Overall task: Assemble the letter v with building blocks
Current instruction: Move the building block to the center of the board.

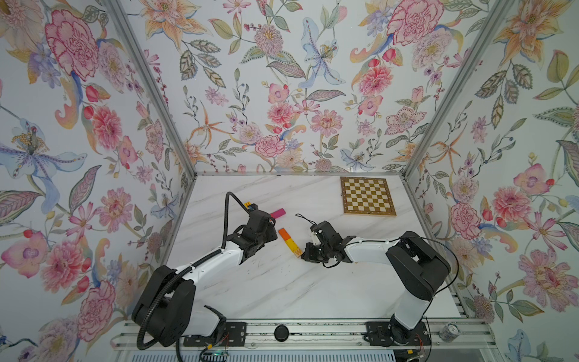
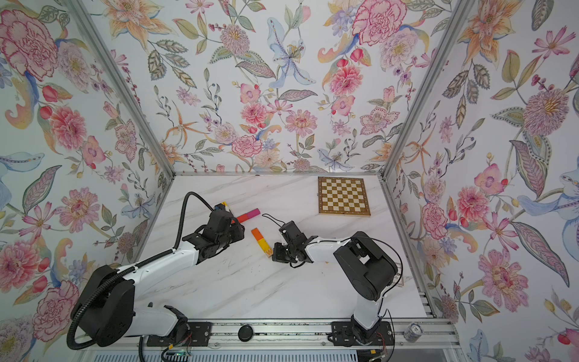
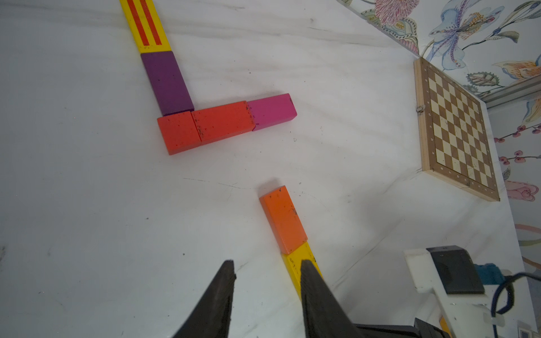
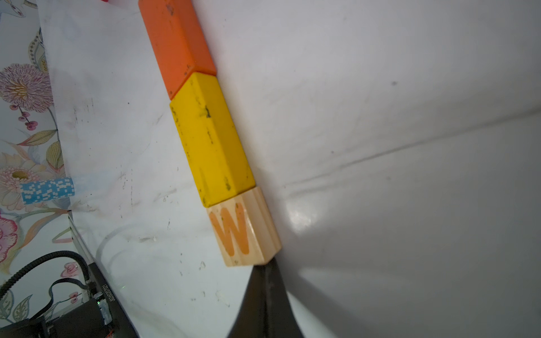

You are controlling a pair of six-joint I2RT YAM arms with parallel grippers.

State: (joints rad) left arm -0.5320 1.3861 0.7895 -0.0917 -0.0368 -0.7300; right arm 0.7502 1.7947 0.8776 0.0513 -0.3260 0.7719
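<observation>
- The left gripper [image 3: 268, 263] hangs over the table [image 3: 87, 204], jaws apart and empty, near the yellow block [image 4: 210, 140].
- The right gripper [image 4: 265, 266] is closed, with its tip touching the W cube [image 4: 243, 231].
- The orange block [image 3: 283, 219], yellow block and W cube lie end to end in one row mid-table.
- Farther left, the purple block [image 3: 167, 83] meets the red blocks [image 3: 222, 121] and magenta block [image 3: 272, 111] at a corner.

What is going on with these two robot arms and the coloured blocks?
The right gripper, shut, has its tips at the W cube, which ends a row with the yellow block and orange block. The left gripper hangs open near that row, holding nothing. Apart from it lies a corner: purple block, two red blocks, magenta block.
</observation>
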